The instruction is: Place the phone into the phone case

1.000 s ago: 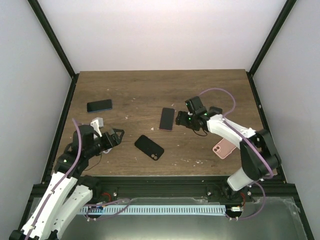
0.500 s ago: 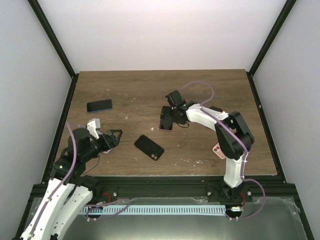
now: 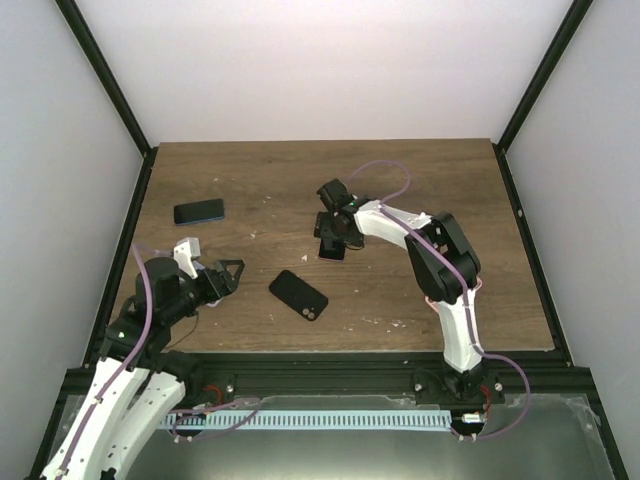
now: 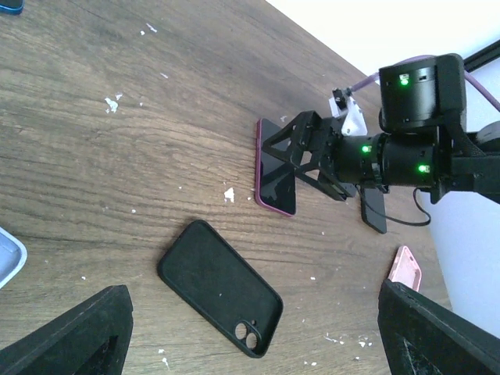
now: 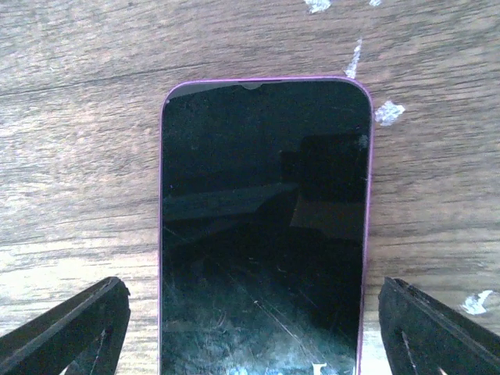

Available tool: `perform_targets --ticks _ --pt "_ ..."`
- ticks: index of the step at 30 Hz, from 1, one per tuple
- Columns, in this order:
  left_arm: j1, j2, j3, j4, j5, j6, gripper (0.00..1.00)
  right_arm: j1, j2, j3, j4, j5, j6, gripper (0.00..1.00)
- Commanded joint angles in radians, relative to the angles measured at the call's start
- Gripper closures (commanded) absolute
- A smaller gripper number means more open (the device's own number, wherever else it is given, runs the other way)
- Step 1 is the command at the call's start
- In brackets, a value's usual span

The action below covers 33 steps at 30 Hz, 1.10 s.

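The phone [image 5: 264, 226] has a black screen and a purple rim and lies flat, screen up, on the wooden table; it also shows in the top view [image 3: 331, 250] and the left wrist view [image 4: 275, 178]. My right gripper [image 5: 254, 328] is open just above it, with one finger on each long side and neither touching; it also shows in the top view [image 3: 330, 232]. The black phone case [image 3: 298, 294] lies open side up, camera hole toward the near edge, and shows in the left wrist view [image 4: 221, 287]. My left gripper [image 3: 232, 272] is open and empty, left of the case.
A blue-rimmed phone [image 3: 199, 211] lies at the far left. A pink case [image 4: 406, 268] and a dark flat phone-like thing [image 4: 373, 211] lie right of the phone, mostly hidden under the right arm in the top view. White crumbs dot the wood.
The right arm has swung left, and its open gripper has come from the phone's right side to over the phone. The left gripper has drawn back slightly. Phone and case have not moved.
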Motion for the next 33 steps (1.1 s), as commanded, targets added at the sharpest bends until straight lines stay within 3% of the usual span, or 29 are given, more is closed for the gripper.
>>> perform_targets --ticks 1,14,21,26,33 --pt "0.005 -0.016 0.011 -0.003 -0.009 0.011 0.13 0.022 0.047 0.077 -0.063 0.066 -0.011 0.12" --pt "0.004 -0.01 0.004 0.005 -0.012 0.01 0.14 0.056 0.123 0.154 -0.162 0.145 -0.039 0.15" --pt "0.004 -0.001 -0.003 0.016 -0.016 0.006 0.14 0.061 0.126 0.145 -0.183 0.157 -0.079 0.23" --pt "0.003 0.018 -0.003 0.02 0.011 0.021 0.16 0.062 0.075 0.072 -0.135 0.129 -0.119 0.3" --pt "0.003 0.104 -0.056 0.075 0.101 -0.033 0.28 0.062 -0.061 -0.118 -0.044 0.103 -0.175 0.33"
